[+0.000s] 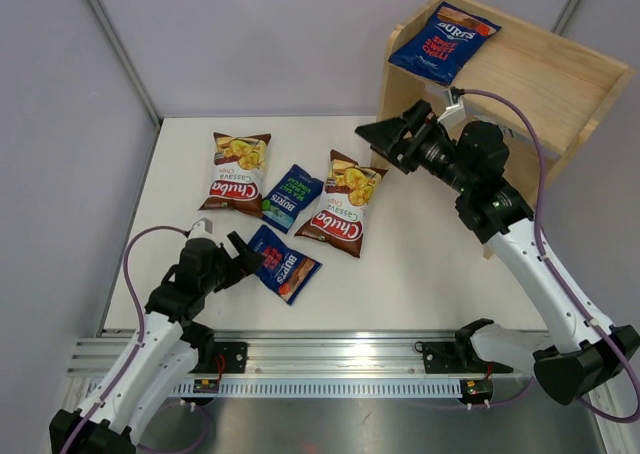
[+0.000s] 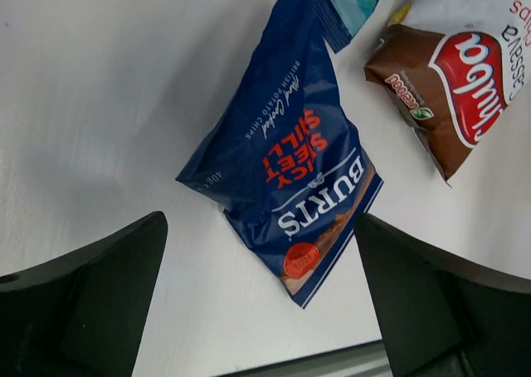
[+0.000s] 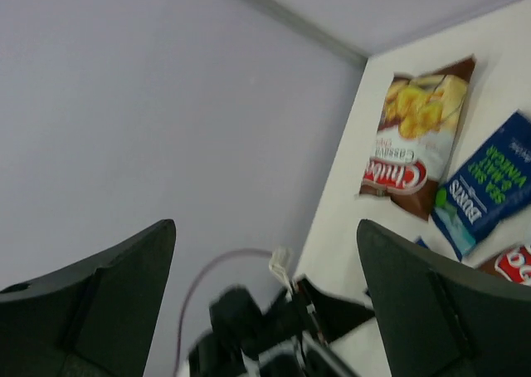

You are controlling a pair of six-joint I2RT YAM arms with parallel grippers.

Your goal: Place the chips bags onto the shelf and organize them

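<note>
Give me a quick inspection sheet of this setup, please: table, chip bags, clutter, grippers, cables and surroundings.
Surface: white table, four bags lying on it.
Job's things: wooden shelf far right, with a shelved Burts bag on its top board. On the table: left Chuba bag, green Burts bag, right Chuba bag, red Burts bag.
Clutter: nothing seen.
Grippers: left gripper open, empty, at the red Burts bag. Right gripper open, empty, raised beside the shelf.
Cables: left purple cable and right purple cable, one along each arm.
Surroundings: pale walls; metal rail at the near edge.
</note>
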